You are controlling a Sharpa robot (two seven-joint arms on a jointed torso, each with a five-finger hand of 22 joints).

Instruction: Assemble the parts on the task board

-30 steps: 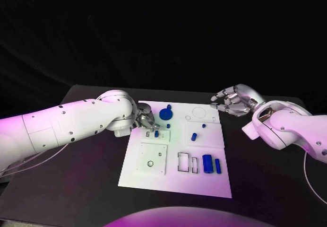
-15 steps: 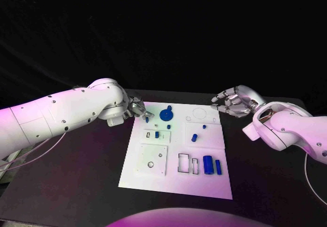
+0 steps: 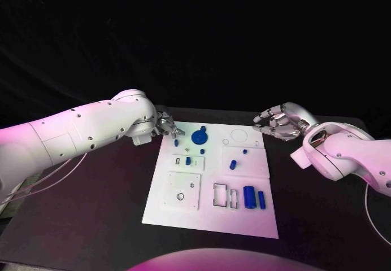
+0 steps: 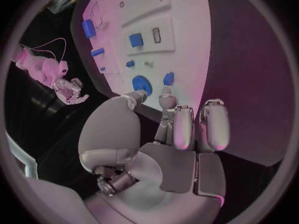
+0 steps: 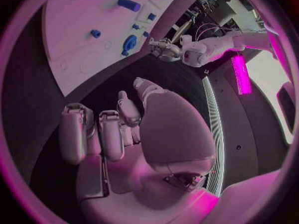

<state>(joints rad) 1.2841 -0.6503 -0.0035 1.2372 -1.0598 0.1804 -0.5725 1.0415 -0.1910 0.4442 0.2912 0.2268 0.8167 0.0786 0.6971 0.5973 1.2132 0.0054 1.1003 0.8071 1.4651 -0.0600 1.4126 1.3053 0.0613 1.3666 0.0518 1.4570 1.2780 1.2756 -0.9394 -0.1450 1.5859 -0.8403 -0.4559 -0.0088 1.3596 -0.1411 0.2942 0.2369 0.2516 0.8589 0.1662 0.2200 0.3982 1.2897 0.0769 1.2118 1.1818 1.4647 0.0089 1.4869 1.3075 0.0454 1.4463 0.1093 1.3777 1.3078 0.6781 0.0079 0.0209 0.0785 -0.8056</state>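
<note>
The white task board (image 3: 183, 197) lies in the middle of the black table. On its far part sit a round blue part (image 3: 199, 136) and several small blue parts, one (image 3: 175, 143) near the left edge. Two blue cylinders (image 3: 247, 196) lie side by side at the near right. My left hand (image 3: 167, 125) hovers by the board's far left corner, fingers curled and nearly closed, holding nothing. My right hand (image 3: 277, 121) hangs off the far right corner, also empty (image 5: 118, 129). The left wrist view shows the round part (image 4: 141, 83) just beyond the fingertips.
Pale square plates with rectangular and round recesses (image 3: 181, 191) are set into the board. Bare black table (image 3: 98, 214) lies on both sides of the board. A black curtain closes the back.
My left hand has drawn back from over the board's left column to its far left corner. A small blue part now shows where the hand was. The right hand has stayed put.
</note>
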